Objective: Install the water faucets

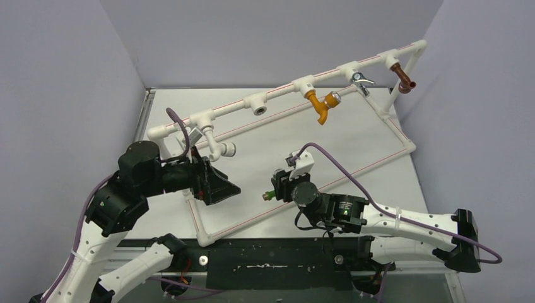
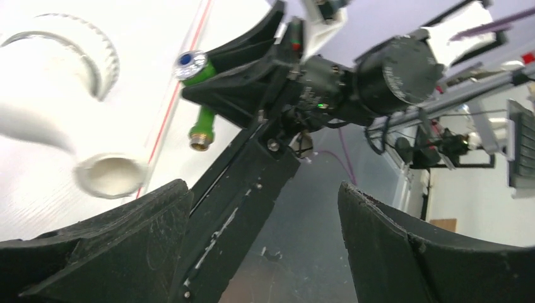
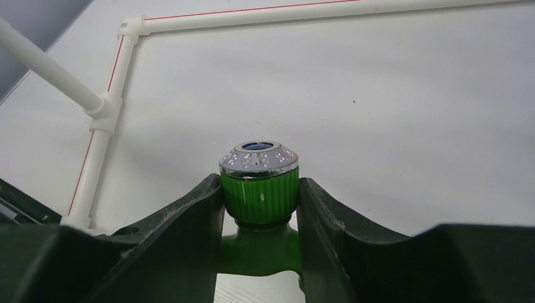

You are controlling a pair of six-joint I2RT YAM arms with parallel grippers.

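Note:
My right gripper (image 1: 276, 187) is shut on a bright green faucet (image 1: 267, 196) by its ribbed knob, high above the table's middle. The right wrist view shows the green faucet (image 3: 260, 197) and its silver cap pinched between both jaws of the right gripper (image 3: 260, 183). My left gripper (image 1: 222, 189) stands open and empty to its left, facing it. From the left gripper (image 2: 262, 188) the green faucet (image 2: 203, 121) shows ahead, and a white faucet (image 2: 69, 126) looms at the left. On the white pipe frame (image 1: 281, 90) hang the white faucet (image 1: 218, 147), an orange one (image 1: 322, 105), a silver one (image 1: 360, 80) and a brown one (image 1: 402, 76).
One tee socket (image 1: 260, 108) on the top pipe, between the white and orange faucets, holds nothing. The frame's lower rails (image 1: 252, 218) lie across the table around both grippers. Grey walls close in at the left, back and right. A black strip (image 1: 271, 259) runs along the near edge.

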